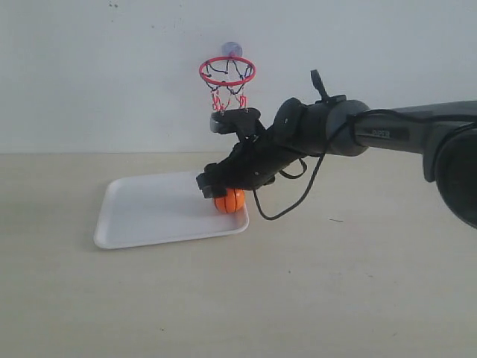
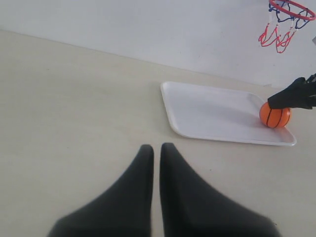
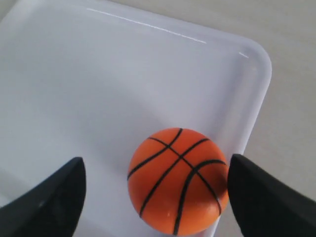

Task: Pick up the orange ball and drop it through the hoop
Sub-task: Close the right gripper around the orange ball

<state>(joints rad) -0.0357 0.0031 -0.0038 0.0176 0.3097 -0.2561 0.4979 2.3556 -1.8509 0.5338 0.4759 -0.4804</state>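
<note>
The orange ball (image 1: 231,201) (image 3: 177,180) lies in the near right corner of a white tray (image 1: 149,216), by its rim. My right gripper (image 1: 223,192) (image 3: 155,182) is down over the ball and open, one finger on each side. One finger is at the ball's surface and the other stands a gap away. The hoop (image 1: 227,71), with its red ring and string net, hangs on the wall above and behind the tray. In the left wrist view my left gripper (image 2: 156,148) is shut and empty over bare table, well away from the ball (image 2: 275,115) and hoop (image 2: 291,7).
The tray (image 2: 212,108) (image 3: 98,74) holds nothing besides the ball. A black cable (image 1: 291,201) loops down from the right arm to just above the table beside the tray. The beige table runs wide on all sides, with a white wall behind.
</note>
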